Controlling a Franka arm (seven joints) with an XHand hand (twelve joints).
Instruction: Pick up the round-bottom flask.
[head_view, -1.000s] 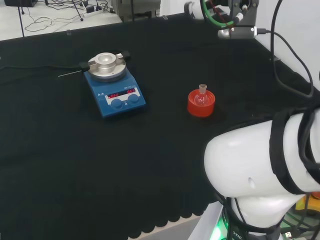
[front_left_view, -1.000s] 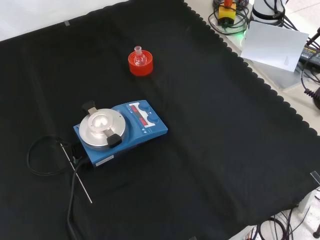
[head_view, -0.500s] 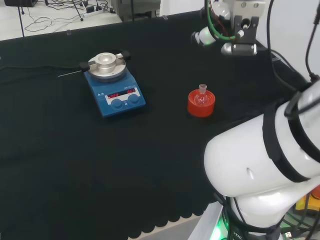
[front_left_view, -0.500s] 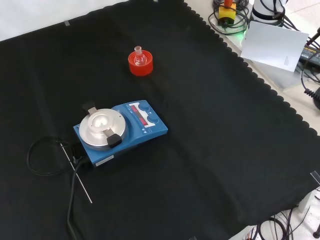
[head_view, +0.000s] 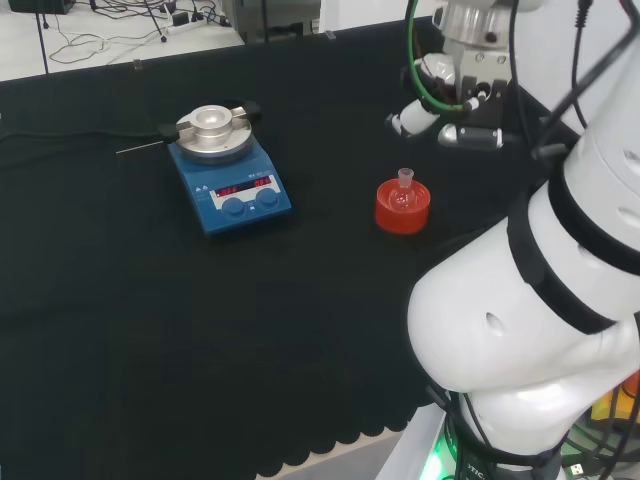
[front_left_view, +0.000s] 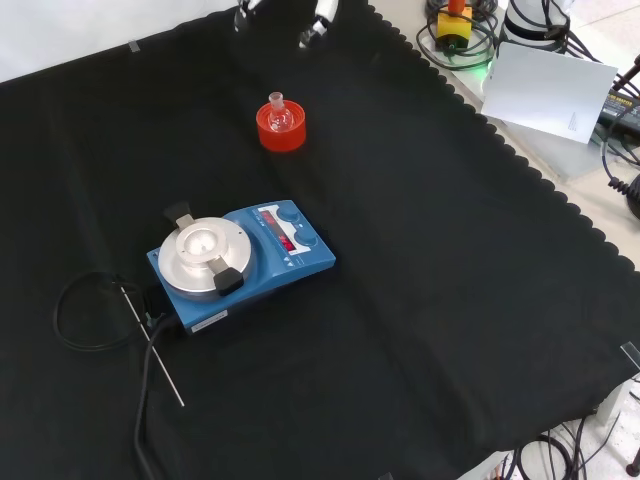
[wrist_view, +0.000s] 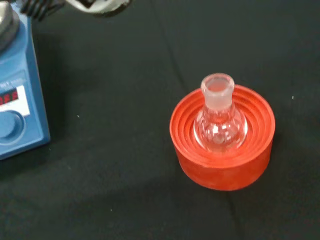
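Note:
A small clear round-bottom flask (head_view: 403, 192) stands neck up in a red ribbed ring stand (head_view: 402, 213) on the black cloth. In the head view the hand (head_view: 462, 100) hangs above and behind the flask, apart from it, with one finger (head_view: 403, 121) reaching out to the left. The front view has the flask (front_left_view: 278, 113) on its stand (front_left_view: 281, 132), and two fingertips (front_left_view: 318, 14) enter from the top edge, spread apart above it. Seen from the wrist, the flask (wrist_view: 219, 117) sits centred in the stand (wrist_view: 222, 152). The hand holds nothing.
A blue stirrer hotplate (head_view: 228, 172) with a round metal top stands left of the flask in the head view, nearer the camera in the front view (front_left_view: 240, 258). A thin rod (front_left_view: 155, 350) and black cable (front_left_view: 80, 315) lie beside it. The arm's white link (head_view: 530, 320) bulks at right.
The hand has come down and nearer the flask in the head view, and its fingertips have entered the top of the front view. The flask and hotplate have not moved.

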